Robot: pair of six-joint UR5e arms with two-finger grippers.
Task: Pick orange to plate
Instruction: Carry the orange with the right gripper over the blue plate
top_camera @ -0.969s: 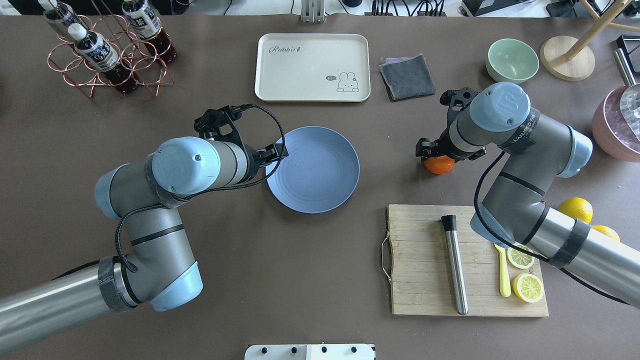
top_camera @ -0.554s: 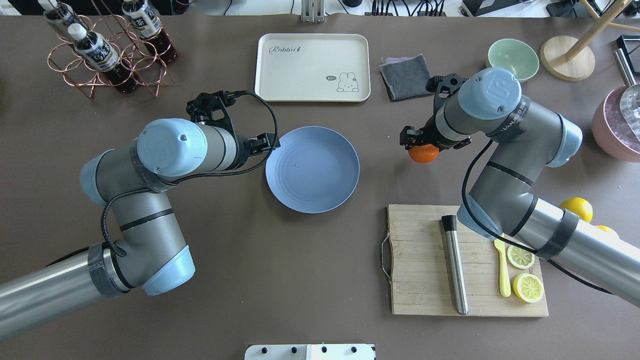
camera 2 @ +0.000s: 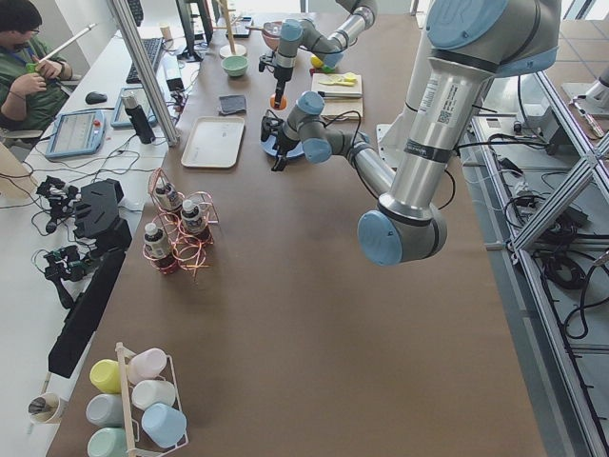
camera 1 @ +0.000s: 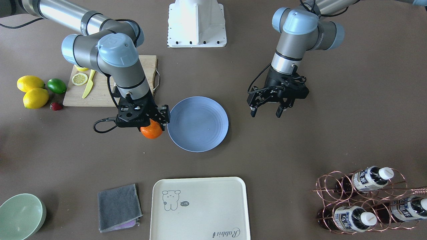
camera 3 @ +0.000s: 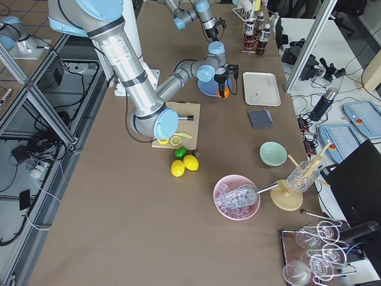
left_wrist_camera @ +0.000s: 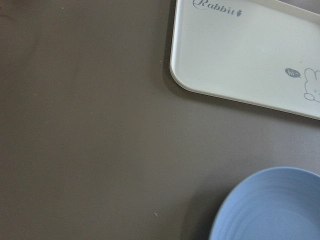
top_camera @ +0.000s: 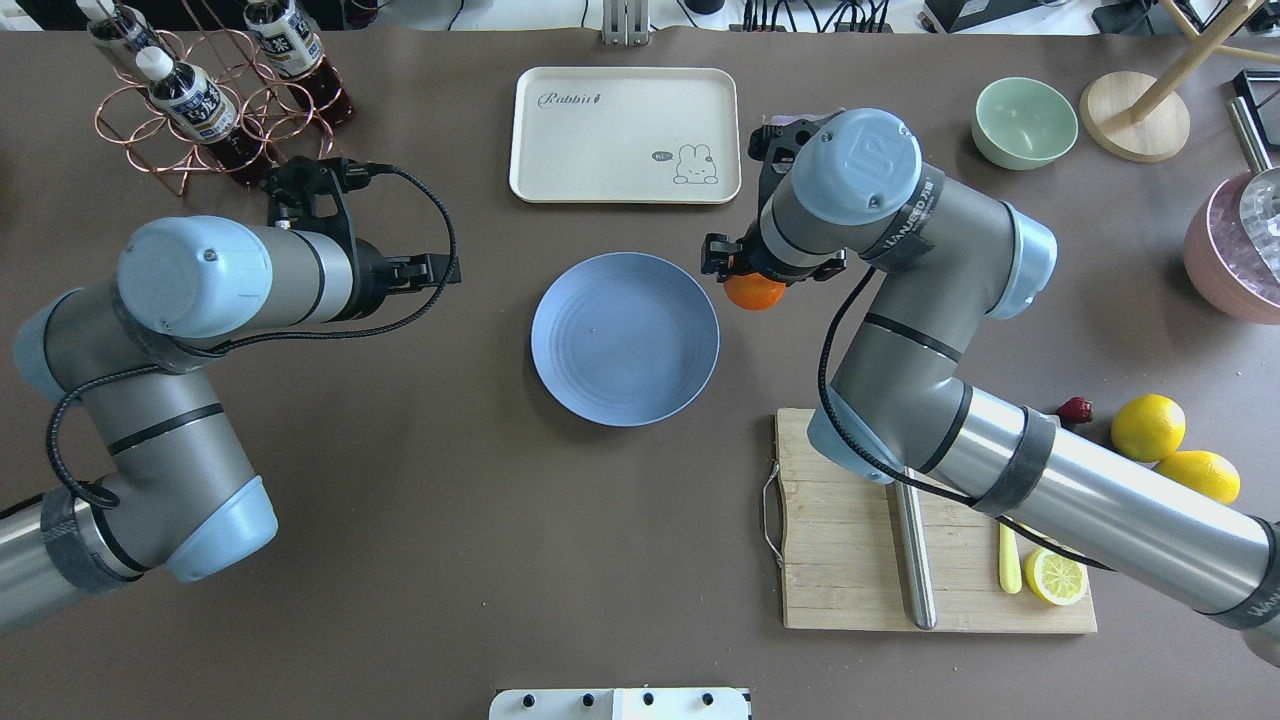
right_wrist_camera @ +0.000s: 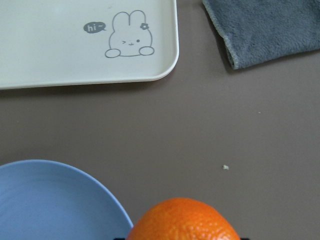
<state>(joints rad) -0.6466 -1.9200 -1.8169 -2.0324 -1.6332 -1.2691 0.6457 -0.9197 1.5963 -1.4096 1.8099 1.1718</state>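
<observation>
The orange (top_camera: 754, 291), small, round and bright, is held in the right gripper (top_camera: 752, 278), just beside the far right rim of the plate (top_camera: 625, 340). This round, matte blue plate lies flat.

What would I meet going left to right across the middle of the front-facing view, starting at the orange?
orange, held in the right gripper → blue plate, bare → left gripper, open and holding nothing
</observation>
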